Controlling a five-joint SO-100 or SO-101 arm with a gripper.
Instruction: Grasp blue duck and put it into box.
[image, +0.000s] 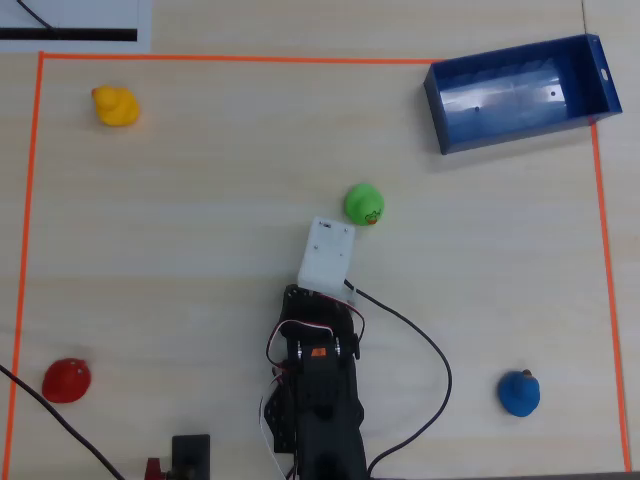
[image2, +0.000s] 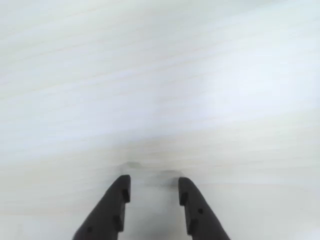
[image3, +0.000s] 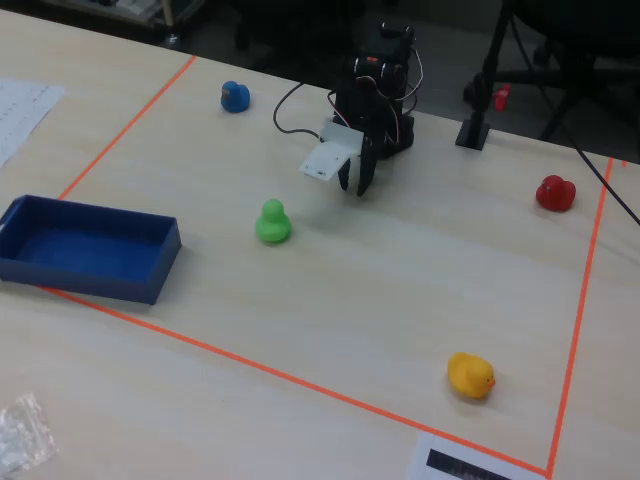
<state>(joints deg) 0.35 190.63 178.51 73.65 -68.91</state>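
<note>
Task status: not started, judging from the layout. No grasp is made and the box is empty.

1. Gripper (image2: 152, 192). In the wrist view the two dark fingers (image2: 112, 205) stand a moderate gap apart with only bare table surface between them. Nothing is held. The fixed view shows the gripper (image3: 358, 180) folded close to the arm base, pointing down at the table (image3: 400, 290), with the white wrist camera housing (image3: 328, 160) beside it.

2. Green duck (image: 364, 204). In the overhead view it sits just beyond the white housing, nearest of all the toys to the arm. It is not the target and lies roughly on the line from the arm to the box; a carry path may need to clear it.

3. Blue duck (image: 519, 392). It rests on the table in the lower right of the overhead view, well apart from the gripper and inside the orange tape border (image: 300, 59). In the fixed view it appears at the top, left (image3: 235, 96) of centre. It is untouched.

4. Red duck (image: 67, 380) and yellow duck (image: 115, 106). Both sit on the left side of the overhead view, far from the target and clear of the work.

5. Box (image: 600, 100). It stands at the upper right corner of the overhead view, astride the tape line. Its shiny floor is bare.

Remaining steps: swing toward the blue duck, descend, close on it, lift, carry to the box, release.
</note>
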